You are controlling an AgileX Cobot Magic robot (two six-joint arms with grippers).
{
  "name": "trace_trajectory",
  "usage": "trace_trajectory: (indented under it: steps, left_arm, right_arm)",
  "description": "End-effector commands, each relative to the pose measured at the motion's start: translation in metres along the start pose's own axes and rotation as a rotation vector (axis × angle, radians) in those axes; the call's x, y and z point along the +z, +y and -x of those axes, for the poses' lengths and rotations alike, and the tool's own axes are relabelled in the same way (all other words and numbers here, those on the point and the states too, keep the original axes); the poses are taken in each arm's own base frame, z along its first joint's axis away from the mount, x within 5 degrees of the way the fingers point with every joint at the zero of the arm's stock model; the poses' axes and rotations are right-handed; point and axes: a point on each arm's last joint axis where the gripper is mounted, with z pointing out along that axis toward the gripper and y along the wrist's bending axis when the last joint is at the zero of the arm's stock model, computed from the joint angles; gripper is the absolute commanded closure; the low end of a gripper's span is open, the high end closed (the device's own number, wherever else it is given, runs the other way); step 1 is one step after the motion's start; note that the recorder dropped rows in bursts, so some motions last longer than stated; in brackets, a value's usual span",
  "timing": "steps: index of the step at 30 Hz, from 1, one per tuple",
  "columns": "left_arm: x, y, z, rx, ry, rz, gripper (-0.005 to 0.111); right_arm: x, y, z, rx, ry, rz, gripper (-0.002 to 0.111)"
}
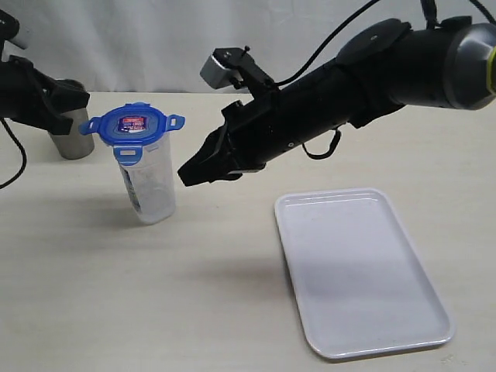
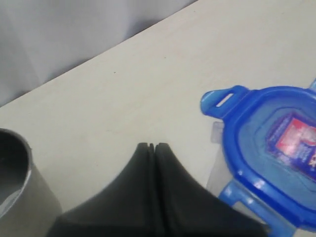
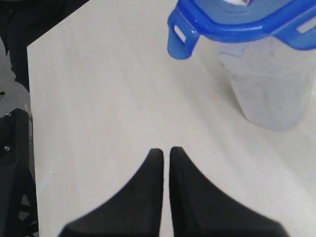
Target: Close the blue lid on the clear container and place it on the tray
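With left fingers [image 2: 133, 197] and right fingers [image 3: 145, 202] pressed together, empty, the light, slick clear container [image 1: 151, 190] under the blue lid [image 1: 132, 124] looked best gripped mid-wall.

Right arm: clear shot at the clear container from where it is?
Likely yes. The right gripper hangs shut close beside the clear container, pointing at it, with nothing between them. Its jaws would need to open first, and the blue lid has tabs sticking out above.
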Motion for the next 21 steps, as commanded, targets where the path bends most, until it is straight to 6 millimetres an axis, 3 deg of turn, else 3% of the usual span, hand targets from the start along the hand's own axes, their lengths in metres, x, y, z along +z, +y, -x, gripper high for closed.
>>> trace_trajectory:
  steps: [1, 15, 21]
  left_arm:
    - [0.002, -0.006, 0.001, -0.047, 0.008, -0.061, 0.107]
    - [0.0, -0.02, 0.002, -0.152, -0.018, -0.198, 0.107]
    - [-0.017, -0.012, 0.017, -0.103, -0.032, -0.031, 0.107]
  right_arm:
    - [0.007, -0.008, -0.004, 0.012, 0.0, -0.028, 0.104]
    - [0.007, -0.012, -0.002, 0.015, -0.021, -0.072, 0.104]
    - [0.006, -0.014, -0.001, 0.015, -0.03, -0.092, 0.104]
